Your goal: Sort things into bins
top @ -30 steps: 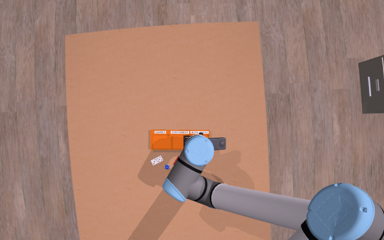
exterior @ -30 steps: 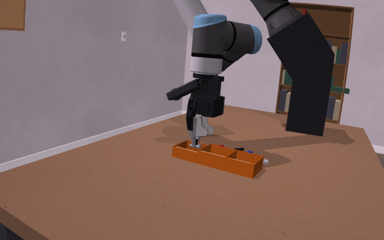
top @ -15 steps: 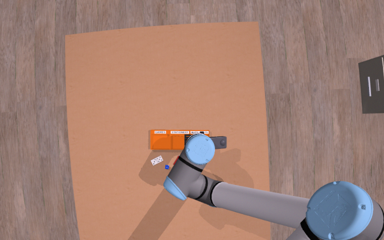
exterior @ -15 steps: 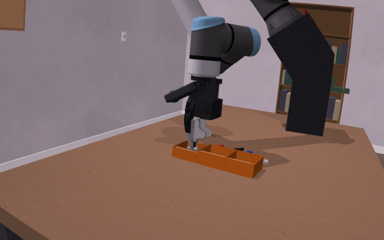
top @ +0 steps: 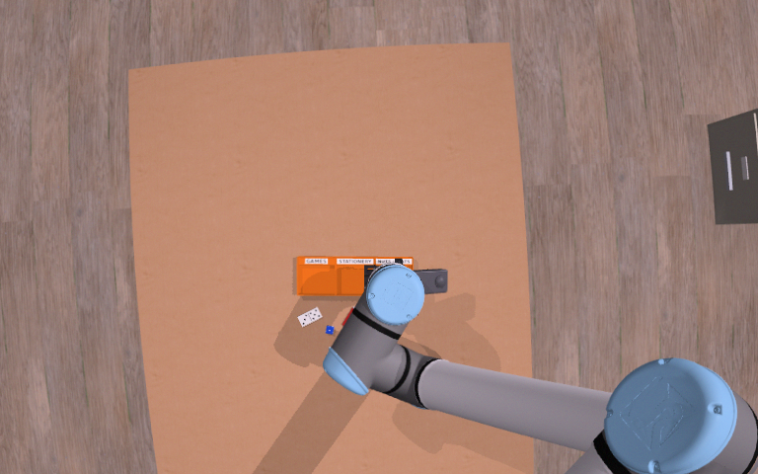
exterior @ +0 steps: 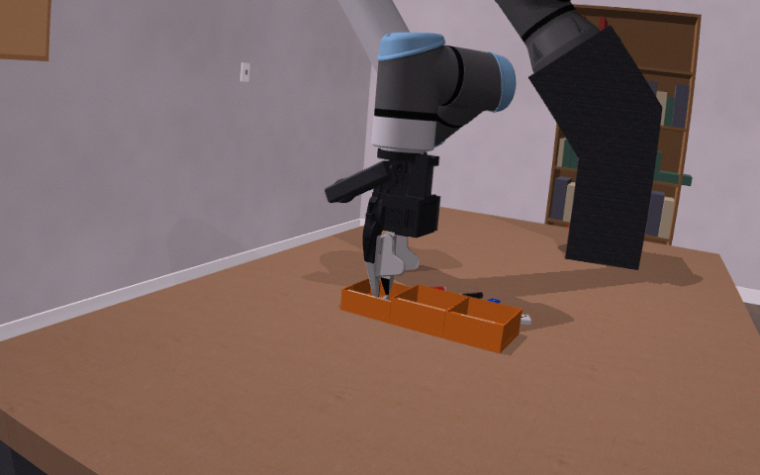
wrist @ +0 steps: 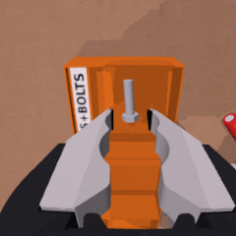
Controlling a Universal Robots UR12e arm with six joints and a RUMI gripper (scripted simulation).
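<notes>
Grey metal, first entry: our gripper [wrist: 129,118], jaws parted and holding nothing, tips low over the bin row's [exterior: 428,322] nuts-and-bolts bin [wrist: 125,74]. Beyond them a bolt [wrist: 129,102] lies free inside that bin. We judge it stiff, dense, slick and unbreakable, best pinched across the shank. Farther off on the table [top: 223,167]: domino [top: 309,316], blue die [top: 330,330], red piece [wrist: 229,124].
</notes>
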